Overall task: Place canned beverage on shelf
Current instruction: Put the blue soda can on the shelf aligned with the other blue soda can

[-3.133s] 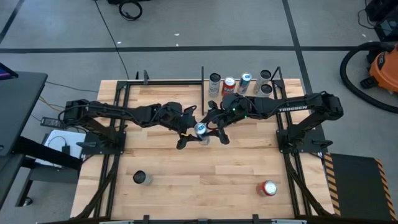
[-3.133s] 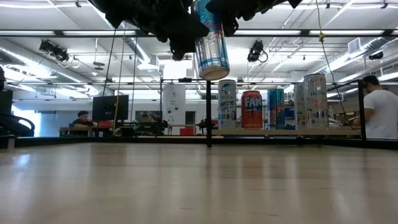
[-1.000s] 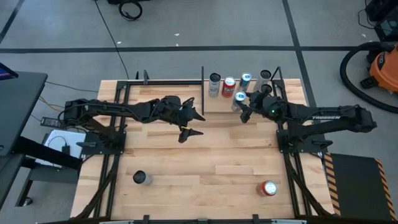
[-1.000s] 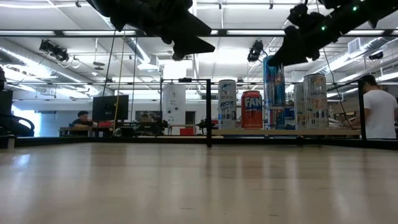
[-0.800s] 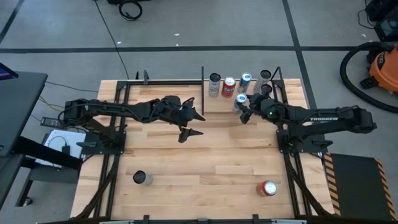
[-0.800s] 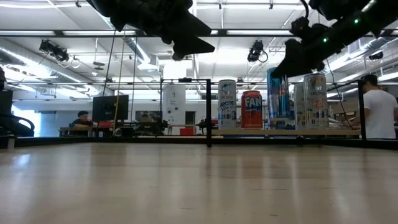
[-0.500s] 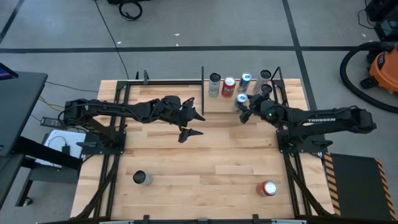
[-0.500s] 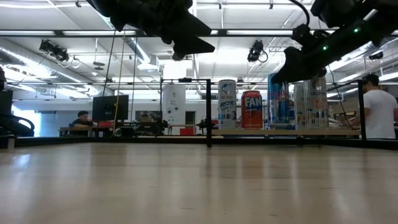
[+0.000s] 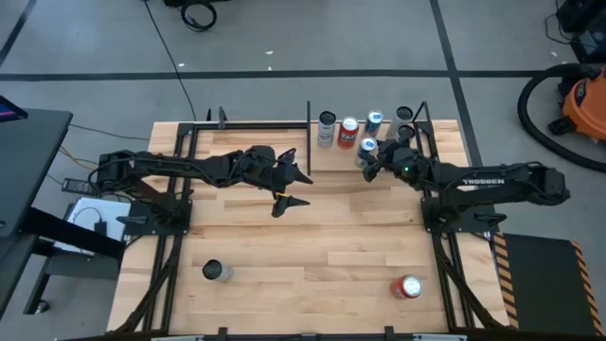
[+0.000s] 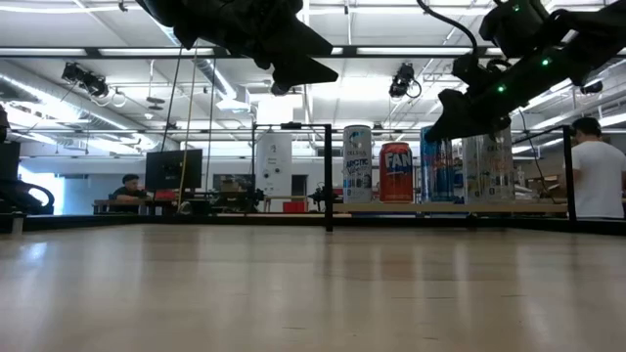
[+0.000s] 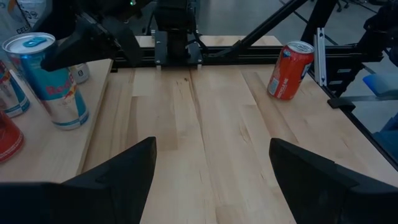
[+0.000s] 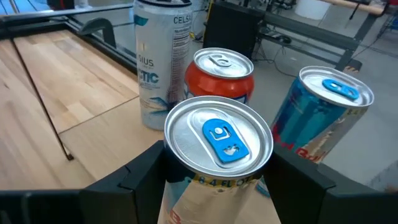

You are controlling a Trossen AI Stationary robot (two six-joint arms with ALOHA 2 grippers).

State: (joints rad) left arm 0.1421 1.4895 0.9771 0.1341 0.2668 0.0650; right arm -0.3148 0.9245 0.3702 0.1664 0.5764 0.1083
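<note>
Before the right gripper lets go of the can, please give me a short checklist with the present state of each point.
1. Right gripper closed on the can with the blue tab: ok.
2. Can upright: ok.
3. Can over the shelf: ok.
4. Can bottom resting on the shelf: cannot tell.
5. Gap to the red can and the white can: cannot tell.
6. Left gripper away, over the table's middle: ok.
</note>
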